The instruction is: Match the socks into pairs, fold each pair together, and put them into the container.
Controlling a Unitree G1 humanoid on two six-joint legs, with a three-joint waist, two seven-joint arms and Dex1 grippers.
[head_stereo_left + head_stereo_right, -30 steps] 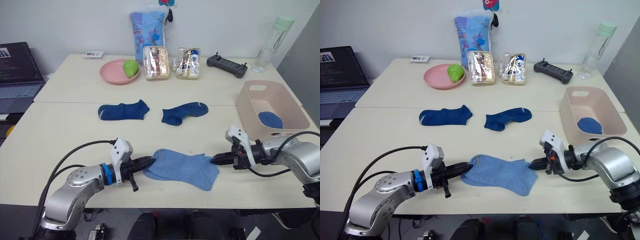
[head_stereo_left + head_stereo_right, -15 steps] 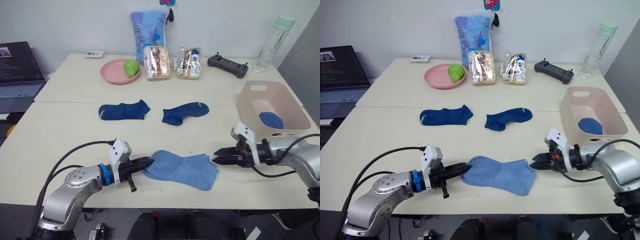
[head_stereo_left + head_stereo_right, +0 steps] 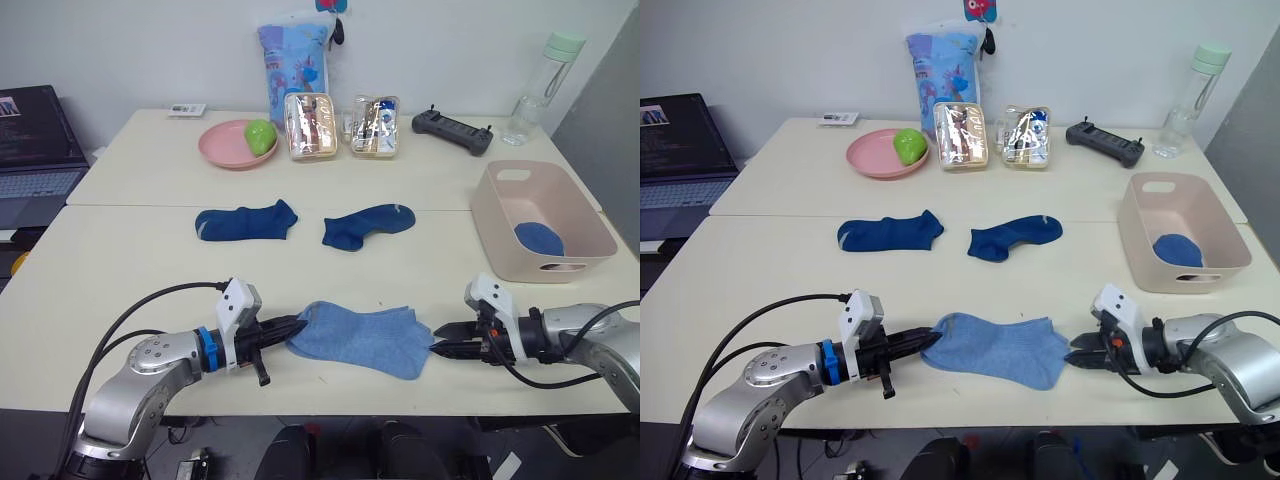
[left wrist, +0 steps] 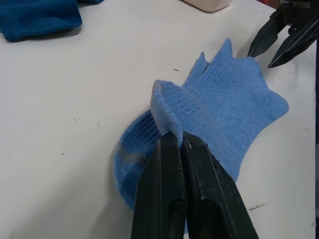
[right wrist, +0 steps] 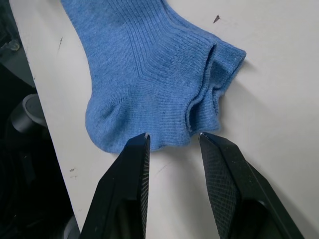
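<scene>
Clearly soft and limp, the light blue socks lie stacked on the bench between the claws: left claw pinches one end; right claw gapes just short of the cuffs, the likeliest hold.

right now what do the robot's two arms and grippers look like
Both arms have rounded silver-grey metal shells with black cables looping out along them. Each wrist carries a small white block. The left gripper and right gripper each end in two slim black fingers tapering to points. The left arm also wears a bright blue ring behind its wrist.
</scene>
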